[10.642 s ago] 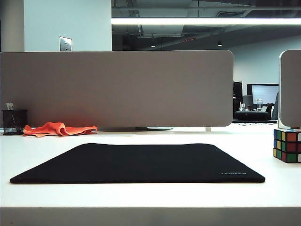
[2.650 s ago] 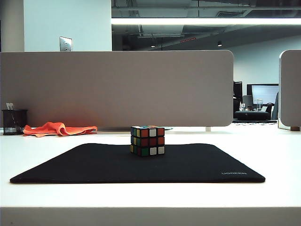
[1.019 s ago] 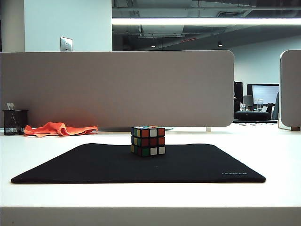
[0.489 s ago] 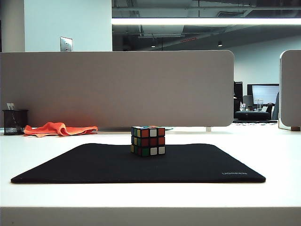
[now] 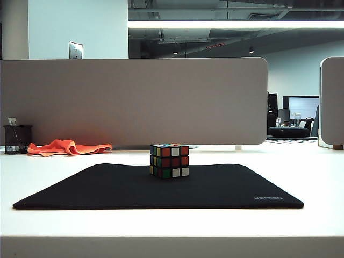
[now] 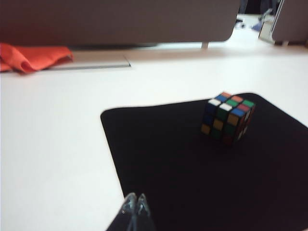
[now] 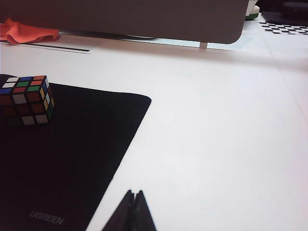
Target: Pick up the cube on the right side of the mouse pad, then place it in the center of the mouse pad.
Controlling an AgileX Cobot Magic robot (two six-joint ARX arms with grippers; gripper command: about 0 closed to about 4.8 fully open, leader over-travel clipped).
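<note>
The cube (image 5: pixel 169 160) stands upright near the middle of the black mouse pad (image 5: pixel 97 188), free of any gripper. It also shows in the left wrist view as the cube (image 6: pixel 227 118) on the mouse pad (image 6: pixel 168 163), and in the right wrist view as the cube (image 7: pixel 27 100) on the mouse pad (image 7: pixel 82 154). My left gripper (image 6: pixel 135 198) is shut and empty, hovering at one edge of the pad, well short of the cube. My right gripper (image 7: pixel 134 193) is shut and empty over the white table beside the pad's lettered corner. Neither gripper appears in the exterior view.
An orange cloth (image 5: pixel 67 147) and a black mesh pen cup (image 5: pixel 17 139) sit at the back left by the grey divider panel (image 5: pixel 134 102). A second divider (image 5: pixel 331 102) stands at the far right. White table (image 5: pixel 317 183) surrounds the pad.
The cube was beside the pad's right edge in the oldest frame and now rests on the pad's middle. Over the last second the cube stays put and no arm shows in the exterior view.
</note>
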